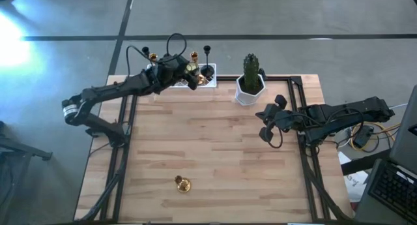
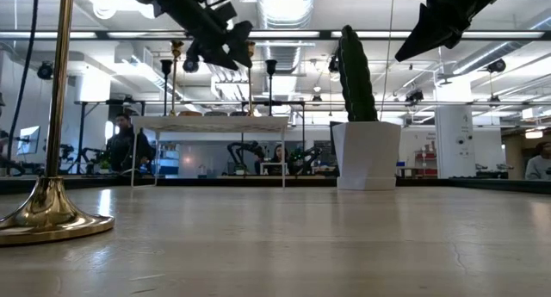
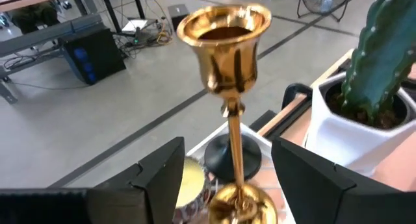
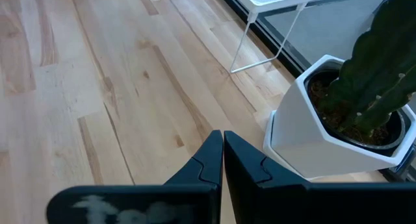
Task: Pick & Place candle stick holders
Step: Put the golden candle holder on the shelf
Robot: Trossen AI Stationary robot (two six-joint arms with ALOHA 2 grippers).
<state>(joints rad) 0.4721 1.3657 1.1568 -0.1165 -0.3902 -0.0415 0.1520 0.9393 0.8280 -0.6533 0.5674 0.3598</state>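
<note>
- High view: the left gripper [image 1: 189,74] reaches over the white lattice tray [image 1: 207,71] at the table's far edge, beside a gold stemmed candle holder [image 1: 193,57] standing there. Another gold one [image 1: 152,56] and a black stemmed holder [image 1: 207,51] also stand up at the tray. A separate gold candle holder [image 1: 182,184] stands alone near the front edge of the wooden table [image 1: 215,153]. The right gripper [image 1: 266,122] hangs over the table's right side, near the white pot with cactus [image 1: 250,83].
- Low view: the lone gold holder's base and stem [image 2: 52,202] fill the left foreground; the tray [image 2: 211,123] and the cactus pot [image 2: 367,151] stand further back, both arms overhead.
- Left wrist view: the fingers [image 3: 162,175] are spread apart, with the gold holder's stem [image 3: 234,143] upright between them, untouched; a black holder's base [image 3: 221,156] lies behind it.
- Right wrist view: the right fingers [image 4: 208,162] are pressed together, holding nothing, above bare wood beside the cactus pot [image 4: 312,130].
</note>
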